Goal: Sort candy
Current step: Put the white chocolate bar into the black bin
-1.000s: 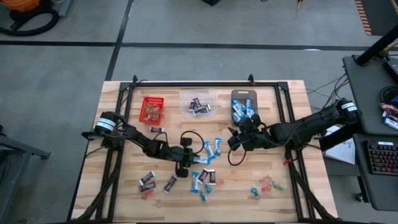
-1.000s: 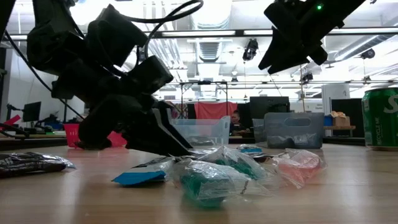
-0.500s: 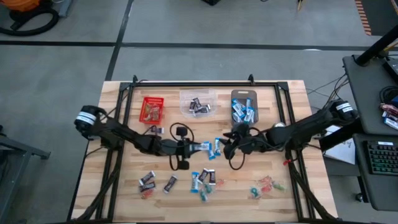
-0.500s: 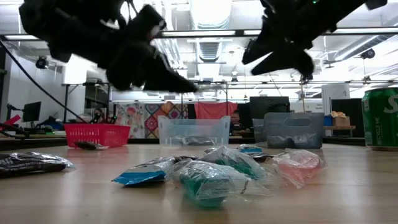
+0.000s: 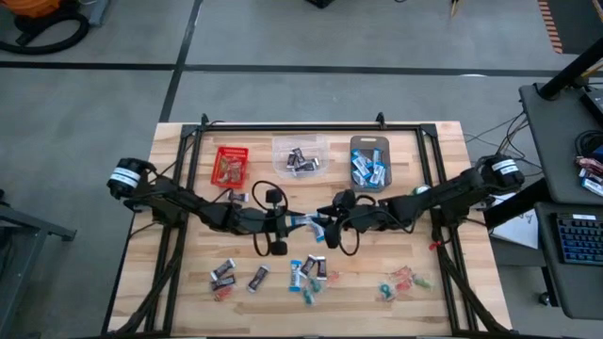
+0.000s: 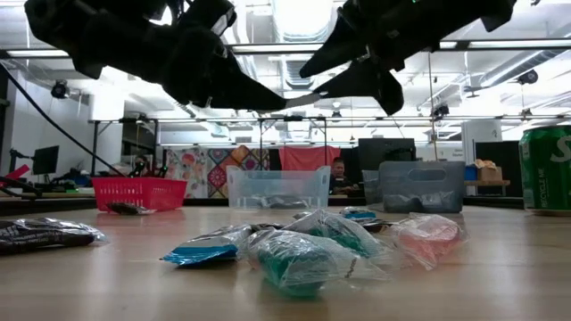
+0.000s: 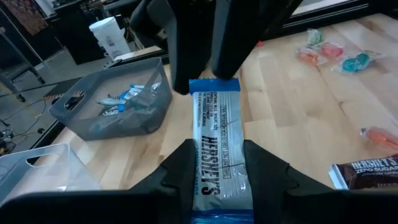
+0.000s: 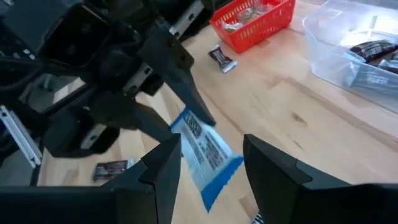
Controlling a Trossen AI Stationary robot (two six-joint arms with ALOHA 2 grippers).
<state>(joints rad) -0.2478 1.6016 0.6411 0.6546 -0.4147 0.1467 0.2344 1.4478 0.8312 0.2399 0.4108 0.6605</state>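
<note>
A blue-and-white candy bar is held above the middle of the table, clamped between the fingers of the left gripper. The word "HERSHEY'S" is printed lengthwise on its wrapper; the smaller print beside it cannot be read. The right gripper is positioned at the free end of the same bar, its fingers spread on either side of the blue wrapper end. Contact with the wrapper cannot be confirmed. In the high view the two grippers are seen tip to tip at mid-table, with the bar between them.

A dark brown bar lying on the table near the left gripper is marked "HERSHEY'S ZERO SUGAR".

Three bins are set along the far side of the table. The red bin stands at the left, the clear bin in the middle with dark bars in it, and the grey bin at the right with blue-and-white bars in it.

Loose candy is scattered over the near half of the table. Small red and green sweets lie at the near right. A green can stands at the right edge of the low view; its lettering is cut off.
</note>
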